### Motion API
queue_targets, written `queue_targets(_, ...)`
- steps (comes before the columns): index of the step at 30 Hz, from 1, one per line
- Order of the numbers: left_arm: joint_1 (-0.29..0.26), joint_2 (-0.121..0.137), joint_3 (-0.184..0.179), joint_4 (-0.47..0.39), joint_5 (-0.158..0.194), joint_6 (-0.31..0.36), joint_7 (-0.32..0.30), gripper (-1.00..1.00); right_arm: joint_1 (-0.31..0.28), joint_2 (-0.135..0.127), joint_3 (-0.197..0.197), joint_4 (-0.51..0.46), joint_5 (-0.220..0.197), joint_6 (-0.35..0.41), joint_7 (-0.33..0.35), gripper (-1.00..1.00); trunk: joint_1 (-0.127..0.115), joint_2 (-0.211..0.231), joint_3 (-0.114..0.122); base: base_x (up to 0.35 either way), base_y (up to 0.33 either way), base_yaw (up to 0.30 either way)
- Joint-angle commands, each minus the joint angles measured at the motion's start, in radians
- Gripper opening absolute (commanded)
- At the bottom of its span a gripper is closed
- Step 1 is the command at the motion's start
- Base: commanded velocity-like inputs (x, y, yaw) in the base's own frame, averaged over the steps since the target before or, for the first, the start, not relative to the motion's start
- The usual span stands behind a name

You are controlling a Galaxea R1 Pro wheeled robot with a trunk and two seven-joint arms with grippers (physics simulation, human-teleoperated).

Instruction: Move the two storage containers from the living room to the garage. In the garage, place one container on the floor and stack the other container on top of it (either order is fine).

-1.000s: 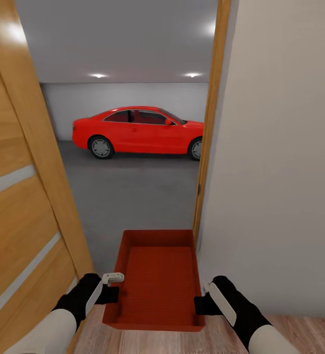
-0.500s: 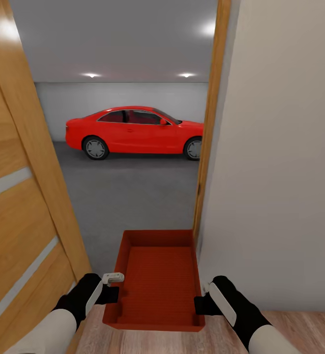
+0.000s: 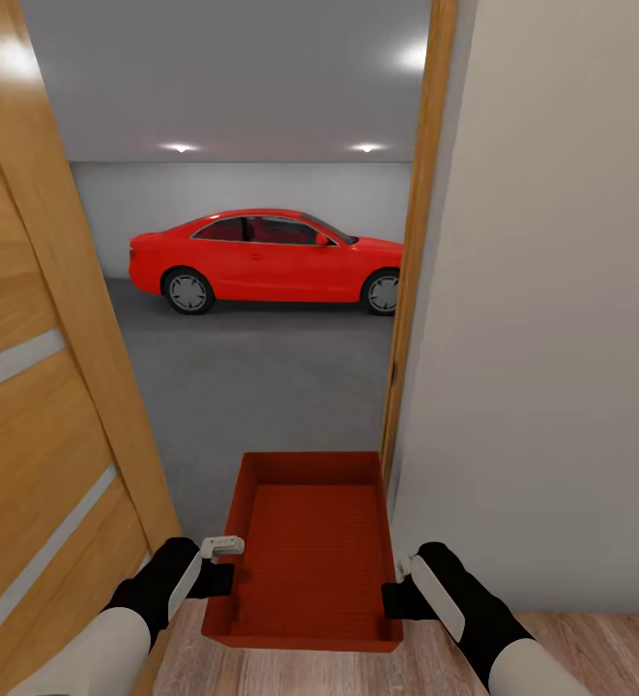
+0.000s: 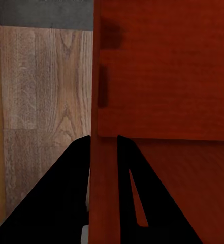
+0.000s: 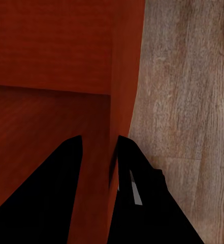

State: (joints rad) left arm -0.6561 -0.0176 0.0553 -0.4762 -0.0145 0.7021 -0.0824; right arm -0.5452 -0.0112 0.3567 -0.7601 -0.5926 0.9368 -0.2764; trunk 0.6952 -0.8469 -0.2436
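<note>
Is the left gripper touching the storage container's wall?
Touching. Left wrist view: left gripper fingers straddle the storage container wall with no gap.

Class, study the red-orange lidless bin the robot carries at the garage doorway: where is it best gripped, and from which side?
Grip the storage container by its two thin long side walls, near the end closest to the robot, one gripper coming in from each side. The left gripper and right gripper each straddle a wall, one finger inside and one outside; the open top allows this.
</note>
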Motion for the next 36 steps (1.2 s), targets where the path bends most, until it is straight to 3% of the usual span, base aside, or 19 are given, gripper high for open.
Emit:
queue_targets(1, 0.0, -0.002, 0.014, 0.001, -0.01, 0.005, -0.013, -1.0, -0.001, 0.0, 0.004, -0.002, -0.013, -0.001, -0.003, -1.0, 0.0, -0.001, -0.001, 0.018, 0.0, 0.0)
queue_targets(23, 0.0, -0.002, 0.014, 0.001, -0.01, 0.005, -0.013, -1.0, -0.001, -0.003, 0.004, -0.002, -0.013, -0.001, -0.001, -1.0, 0.0, -0.001, -0.001, 0.254, 0.069, 0.0)
queue_targets(36, -0.001, -0.002, 0.014, 0.001, -0.01, 0.005, -0.013, -1.0, -0.001, -0.003, 0.004, -0.002, -0.013, -0.001, -0.002, -1.0, 0.0, -0.001, -0.001, 0.067, 0.004, 0.0)
